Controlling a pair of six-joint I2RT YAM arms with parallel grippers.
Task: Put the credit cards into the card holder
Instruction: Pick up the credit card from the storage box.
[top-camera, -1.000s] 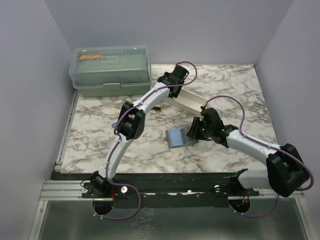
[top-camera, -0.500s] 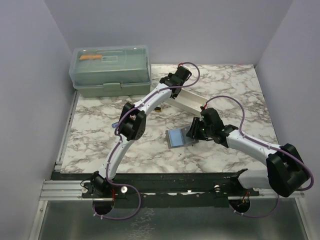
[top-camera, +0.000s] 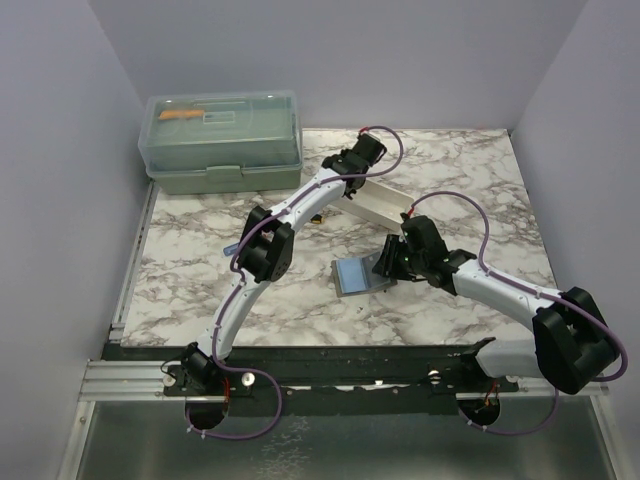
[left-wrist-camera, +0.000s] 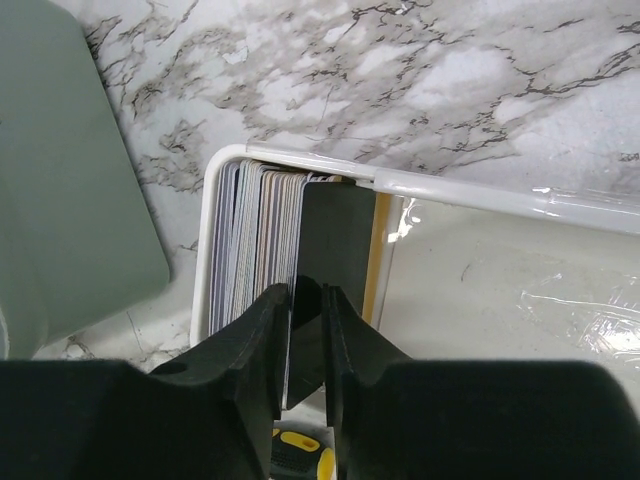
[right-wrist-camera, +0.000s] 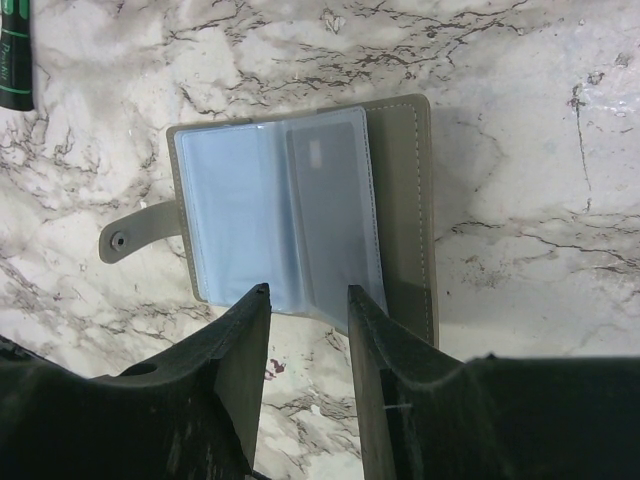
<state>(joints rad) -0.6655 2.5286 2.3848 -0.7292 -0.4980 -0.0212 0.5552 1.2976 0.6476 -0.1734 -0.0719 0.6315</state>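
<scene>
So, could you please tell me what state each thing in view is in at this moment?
card holder: open flat on the table, snap tab undone.
credit cards: stacked on edge at one end of the white tray.
left claw: fingers either side of a tilted dark card; grip unclear.
right claw: open, over the card holder.
green box: lid closed.
</scene>
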